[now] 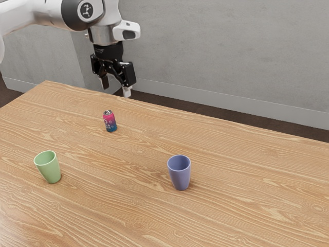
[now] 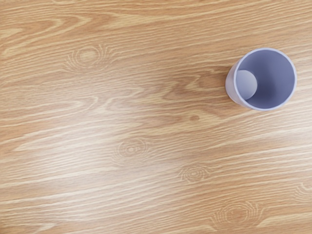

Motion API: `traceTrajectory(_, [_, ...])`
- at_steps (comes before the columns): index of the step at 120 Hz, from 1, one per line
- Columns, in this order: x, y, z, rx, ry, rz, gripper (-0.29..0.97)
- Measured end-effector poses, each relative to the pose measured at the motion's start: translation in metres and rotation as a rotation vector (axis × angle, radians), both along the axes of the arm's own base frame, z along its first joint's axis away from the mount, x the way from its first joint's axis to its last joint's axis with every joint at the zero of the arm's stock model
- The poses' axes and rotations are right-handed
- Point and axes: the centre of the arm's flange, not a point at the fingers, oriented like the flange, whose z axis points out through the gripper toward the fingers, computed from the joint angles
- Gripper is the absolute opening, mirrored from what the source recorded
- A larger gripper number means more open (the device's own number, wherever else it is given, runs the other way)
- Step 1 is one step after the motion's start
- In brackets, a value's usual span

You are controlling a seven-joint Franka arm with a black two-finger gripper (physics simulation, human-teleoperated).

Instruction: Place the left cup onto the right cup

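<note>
A light green cup (image 1: 48, 166) stands upright on the wooden table (image 1: 247, 206) at the exterior view's left. Toward the middle stands an upright blue-purple cup (image 1: 179, 172), and the wrist view looks down into the same cup (image 2: 263, 78), which holds nothing. My black gripper (image 1: 115, 90) hangs high above the table's far edge, well away from both cups, its fingers open with nothing between them.
A small pink and blue can (image 1: 109, 121) stands on the table between the gripper and the cups. A grey wall (image 1: 231, 46) runs behind the table's far edge.
</note>
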Motion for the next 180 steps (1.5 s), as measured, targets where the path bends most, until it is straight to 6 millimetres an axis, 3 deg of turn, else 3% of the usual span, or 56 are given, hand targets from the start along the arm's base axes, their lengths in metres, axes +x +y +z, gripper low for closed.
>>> traceTrajectory(24, [0.0, -0.001, -0.005, 0.002, 0.004, -0.004, 0.68])
traceTrajectory(42, [0.001, 0.012, -0.029, 0.001, 0.026, 0.018, 0.68])
traceTrajectory(99, [-0.022, 0.109, -0.1, -0.004, 0.089, 0.18, 0.65])
traceTrajectory(154, [-0.074, 0.189, -0.18, -0.011, 0.115, 0.328, 0.61])
traceTrajectory(180, [-0.074, 0.218, -0.204, 0.01, 0.091, 0.36, 0.59])
